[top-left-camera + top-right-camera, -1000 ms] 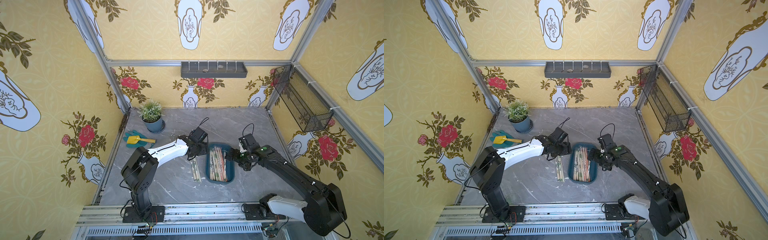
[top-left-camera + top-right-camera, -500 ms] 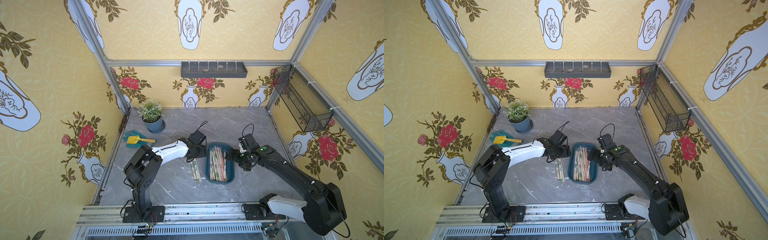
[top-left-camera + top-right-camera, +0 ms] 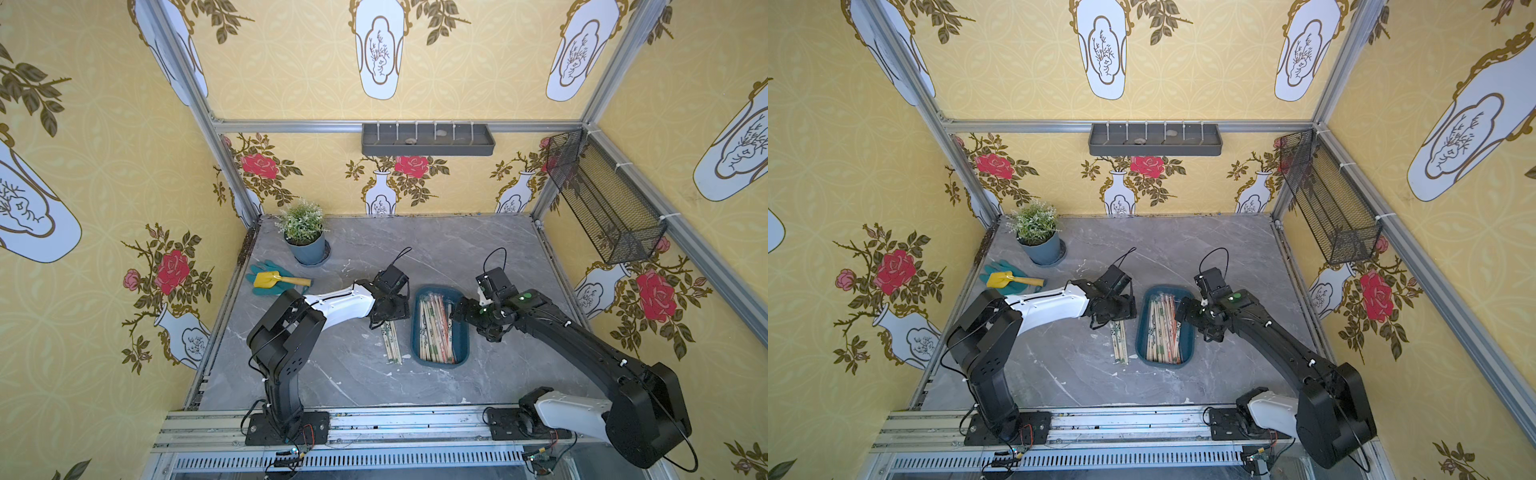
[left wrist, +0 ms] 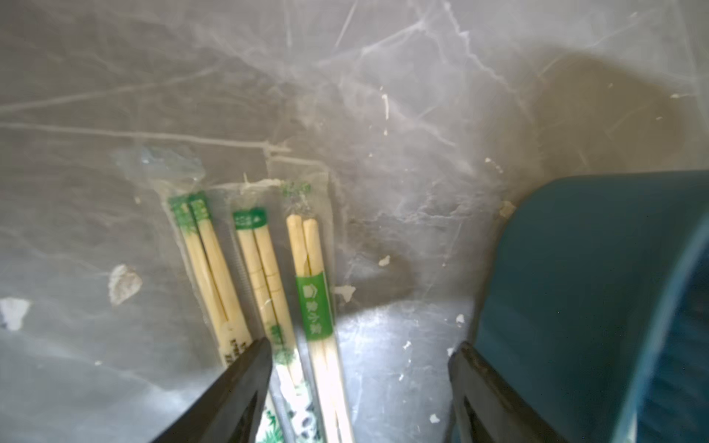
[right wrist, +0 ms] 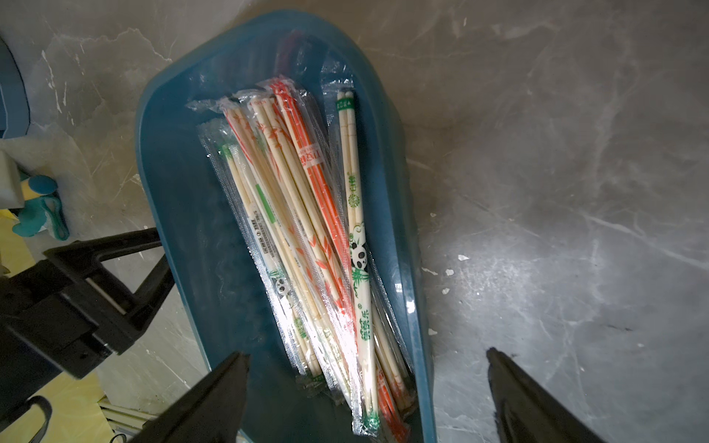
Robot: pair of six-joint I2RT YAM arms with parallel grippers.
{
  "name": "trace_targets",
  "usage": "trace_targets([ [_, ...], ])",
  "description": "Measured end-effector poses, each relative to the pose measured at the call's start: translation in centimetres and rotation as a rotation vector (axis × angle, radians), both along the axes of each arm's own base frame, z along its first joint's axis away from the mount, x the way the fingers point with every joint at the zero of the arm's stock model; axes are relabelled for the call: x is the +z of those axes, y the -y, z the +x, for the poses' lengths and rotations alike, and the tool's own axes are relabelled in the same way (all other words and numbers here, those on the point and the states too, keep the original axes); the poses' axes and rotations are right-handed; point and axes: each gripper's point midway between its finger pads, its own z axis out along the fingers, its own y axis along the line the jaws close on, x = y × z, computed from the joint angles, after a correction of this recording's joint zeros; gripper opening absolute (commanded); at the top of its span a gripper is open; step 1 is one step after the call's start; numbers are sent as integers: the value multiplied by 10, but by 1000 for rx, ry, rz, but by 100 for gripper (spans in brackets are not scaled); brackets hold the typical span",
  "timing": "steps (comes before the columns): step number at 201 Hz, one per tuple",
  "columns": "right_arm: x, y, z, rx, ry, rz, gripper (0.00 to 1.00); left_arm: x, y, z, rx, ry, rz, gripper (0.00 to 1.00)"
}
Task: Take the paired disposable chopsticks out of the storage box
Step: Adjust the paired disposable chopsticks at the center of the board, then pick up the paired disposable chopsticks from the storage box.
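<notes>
My left gripper has come down, jaws spread, empty over three pairs beside the storage box. My right gripper, also spread, hovers over the paired disposable chopsticks inside; I'd pinch one top sleeve crosswise.

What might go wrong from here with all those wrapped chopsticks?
1. The sleeved pairs in the blue box overlap, so the open right pincer may grab several at once.
2. One right finger hangs outside the rim; closing could catch and drag the box.
3. The open left pincer hovers low over the three pairs lying outside and might nudge them.
</notes>
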Motion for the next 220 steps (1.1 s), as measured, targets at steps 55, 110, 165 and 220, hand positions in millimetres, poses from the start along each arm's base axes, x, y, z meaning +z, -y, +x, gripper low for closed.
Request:
trace_targets([
  [55, 1, 0, 1, 0, 1, 1, 97, 33, 11, 11, -3, 62, -58, 77],
  [110, 3, 3, 3, -13, 9, 5, 98, 85, 33, 17, -54, 143, -126, 77],
  [165, 0, 25, -2, -81, 17, 16, 98, 98, 87, 1, -197, 144, -129, 74],
  [220, -11, 41, -23, -144, -12, 27, 97, 76, 125, -16, -286, 78, -106, 61],
])
